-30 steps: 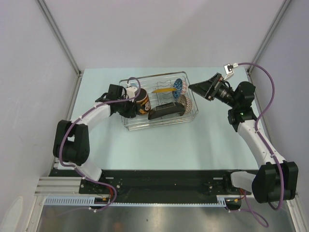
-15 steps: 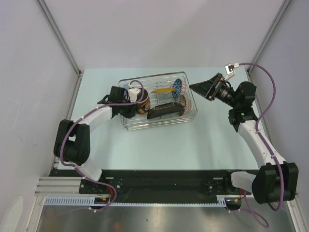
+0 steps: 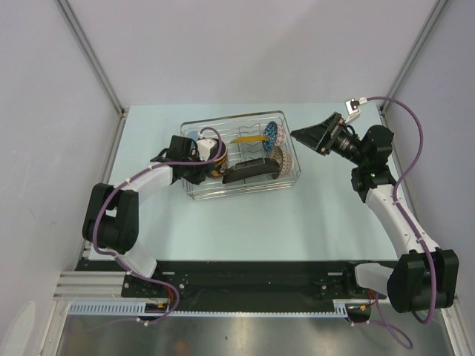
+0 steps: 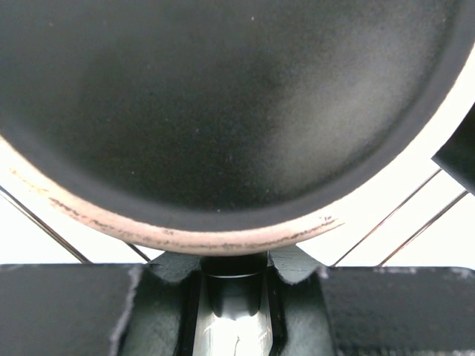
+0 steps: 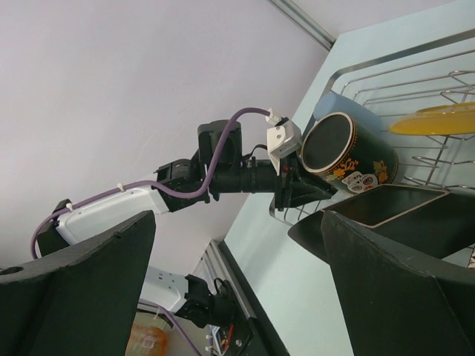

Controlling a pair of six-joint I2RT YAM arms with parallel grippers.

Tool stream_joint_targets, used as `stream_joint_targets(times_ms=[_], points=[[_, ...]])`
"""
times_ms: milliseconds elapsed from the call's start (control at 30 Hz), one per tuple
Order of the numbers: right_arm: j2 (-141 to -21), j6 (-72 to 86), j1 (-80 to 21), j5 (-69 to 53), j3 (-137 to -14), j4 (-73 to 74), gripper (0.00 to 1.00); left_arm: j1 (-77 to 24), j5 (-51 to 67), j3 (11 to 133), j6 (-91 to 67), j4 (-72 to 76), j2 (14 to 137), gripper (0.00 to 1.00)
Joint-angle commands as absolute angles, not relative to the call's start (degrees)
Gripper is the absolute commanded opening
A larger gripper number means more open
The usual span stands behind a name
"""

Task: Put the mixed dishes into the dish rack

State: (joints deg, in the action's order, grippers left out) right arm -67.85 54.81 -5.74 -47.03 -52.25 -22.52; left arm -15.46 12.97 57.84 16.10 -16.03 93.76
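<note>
Only the right wrist view shows decals, too small to read, on the dark pale-rimmed mug [image 5: 349, 152] at the dish rack's [image 3: 223, 191] left end. The left gripper [image 5: 300, 191] is at its rim, grip unclear; the right gripper [image 5: 237, 222] is spread wide.

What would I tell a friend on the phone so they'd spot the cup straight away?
Look at the silver wire dish rack on the pale table. At its left end, held by the left gripper, is the mug: the only dark cylinder with a pale rim, beside flat plates and small bowls.
</note>
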Motion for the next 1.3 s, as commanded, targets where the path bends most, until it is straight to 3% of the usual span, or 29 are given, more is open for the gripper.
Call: stream_joint_targets(times_ms=[0,100,233,400,567,800,900,1267], points=[[-66.36,54.49,-5.36,-47.64,-52.03,-23.47,1.0,-14.85,11.95,57.83,17.49,-17.49,93.6,0.04],[-66.36,54.23,-5.45,-47.72,-52.03,-23.12,1.0,-14.77,12.04,57.83,17.49,-18.37,93.6,0.16],[-66.36,53.88,-5.36,-47.72,-52.12,-22.68,1.0,-14.85,11.95,56.78,17.67,-19.16,93.08,0.42],[-66.71,53.44,-5.36,-47.81,-52.12,-22.41,1.0,-14.85,11.43,55.46,17.4,-19.42,92.46,0.62],[-67.06,51.51,-5.36,-47.2,-52.12,-20.57,1.0,-14.85,11.34,55.37,16.61,-20.04,91.67,0.68],[-66.45,45.54,-5.89,-45.62,-52.12,-15.75,1.0,-14.85,10.99,56.33,16.26,-22.75,89.13,0.93],[-66.27,42.54,-6.06,-44.56,-52.12,-12.31,1.0,-14.85,11.25,57.57,16.43,-24.87,86.05,1.0],[-66.45,41.57,-4.49,-44.47,-52.21,-10.2,1.0,-14.77,11.6,61.69,17.67,-32.07,81.65,1.0]])
